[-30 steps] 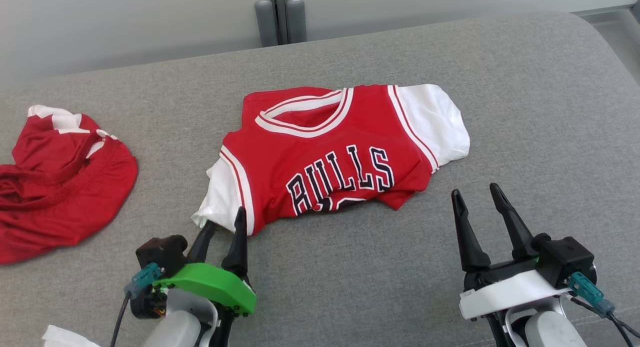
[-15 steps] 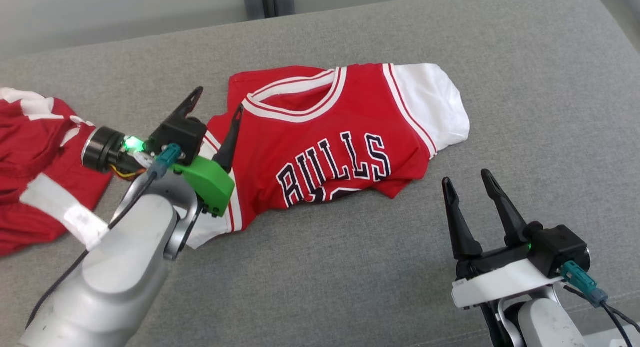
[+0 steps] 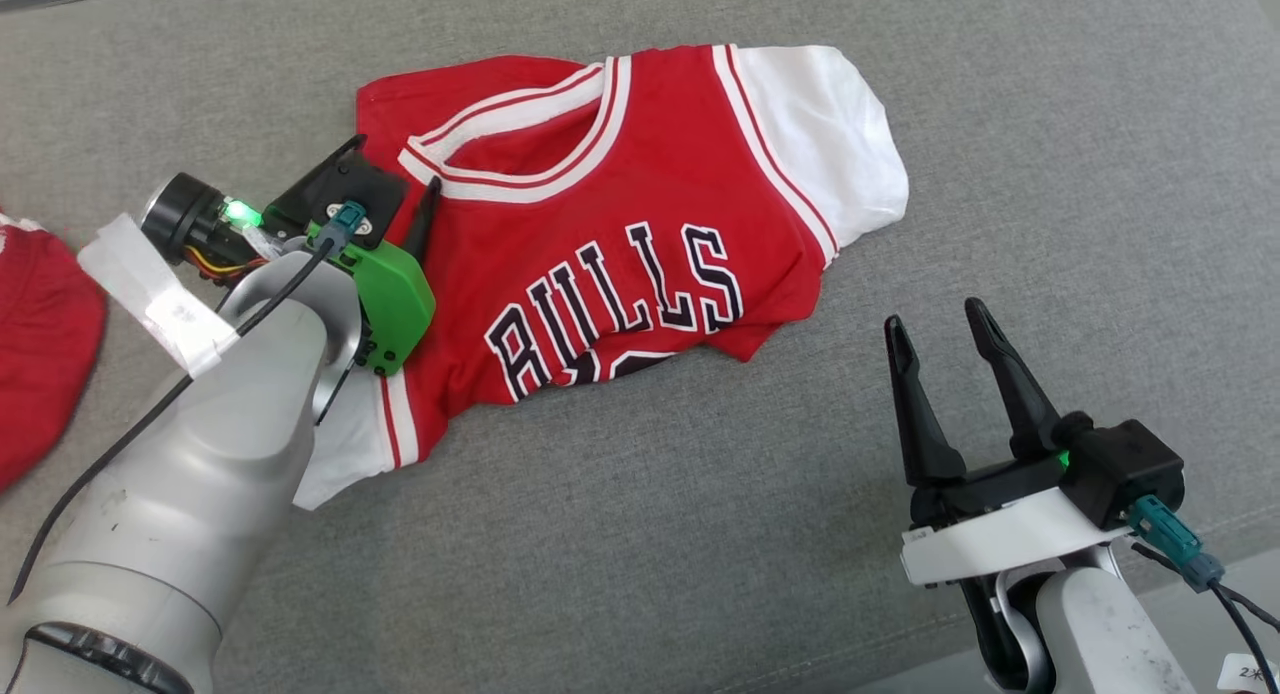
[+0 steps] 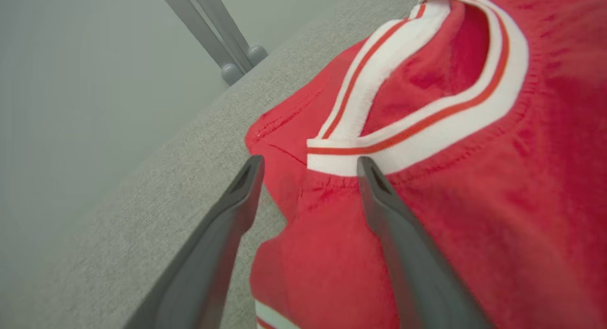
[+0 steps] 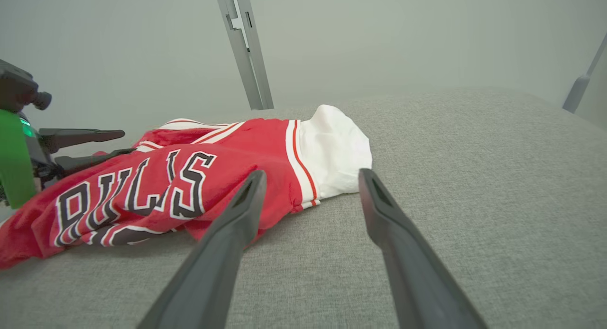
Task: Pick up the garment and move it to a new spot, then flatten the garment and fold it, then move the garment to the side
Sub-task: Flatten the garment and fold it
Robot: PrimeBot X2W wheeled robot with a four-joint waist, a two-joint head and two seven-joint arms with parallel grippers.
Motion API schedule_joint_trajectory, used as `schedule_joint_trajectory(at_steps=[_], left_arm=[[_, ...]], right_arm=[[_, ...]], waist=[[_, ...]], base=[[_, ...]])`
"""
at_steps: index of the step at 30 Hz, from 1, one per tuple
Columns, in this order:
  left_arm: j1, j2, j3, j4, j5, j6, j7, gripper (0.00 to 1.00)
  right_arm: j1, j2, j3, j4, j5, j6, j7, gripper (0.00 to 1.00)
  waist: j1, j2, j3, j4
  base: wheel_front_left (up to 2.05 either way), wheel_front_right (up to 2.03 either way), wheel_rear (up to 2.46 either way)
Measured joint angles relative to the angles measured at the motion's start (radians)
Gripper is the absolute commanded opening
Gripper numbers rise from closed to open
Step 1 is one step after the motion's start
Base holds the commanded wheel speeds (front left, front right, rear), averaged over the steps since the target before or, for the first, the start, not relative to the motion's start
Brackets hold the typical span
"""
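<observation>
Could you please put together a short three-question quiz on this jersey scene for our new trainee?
1. True or false: the right end effector is shut on the red jersey.
2. The open left end effector sits at the jersey's: A) bottom hem, B) shoulder edge beside the collar, C) far white sleeve.
3. Fill in: the jersey's lettering reads ____.
Key: 1 false, it is open and apart from the jersey; 2 B; 3 BULLS.
</observation>
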Motion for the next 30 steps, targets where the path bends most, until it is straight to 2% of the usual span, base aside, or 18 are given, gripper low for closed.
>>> schedule_joint_trajectory(at_steps=[5, 13, 14, 15, 24, 30], left_arm=[[-0.044, -0.031, -0.031, 0.083, 0.009, -0.033, -0.027, 1.00], [-0.099, -0.058, -0.071, 0.180, 0.023, -0.059, -0.035, 1.00], [-0.104, -0.060, -0.075, 0.184, 0.025, -0.059, -0.040, 0.42], [-0.108, -0.063, -0.081, 0.187, 0.030, -0.060, -0.047, 0.01], [-0.108, -0.100, -0.119, 0.223, 0.039, -0.076, -0.068, 0.00], [-0.105, -0.144, -0.110, 0.144, -0.007, -0.086, -0.088, 0.00]], right_arm=[[-0.002, 0.000, 0.003, -0.006, 0.005, 0.000, 0.000, 1.00], [-0.015, 0.000, 0.000, -0.008, 0.013, 0.000, 0.000, 1.00], [-0.016, 0.000, -0.002, -0.008, 0.014, 0.000, 0.000, 1.00], [-0.016, 0.000, -0.005, -0.008, 0.014, 0.000, 0.000, 1.00], [-0.016, 0.001, -0.006, -0.001, 0.034, 0.000, 0.000, 1.00], [-0.011, 0.001, -0.011, 0.012, 0.042, 0.000, 0.000, 1.00]], waist=[[0.0000, 0.0000, 0.028, -0.021], [0.0000, 0.0000, 0.047, -0.039], [0.0000, 0.0000, 0.048, -0.039], [0.0000, 0.0000, 0.048, -0.039], [0.0000, 0.0000, 0.025, -0.027], [0.0000, 0.0000, -0.014, -0.018]], base=[[0.00, 0.00, 0.00], [0.00, 0.00, 0.00], [0.00, 0.00, 0.00], [0.00, 0.00, 0.00], [0.00, 0.00, 0.00], [0.00, 0.00, 0.00]])
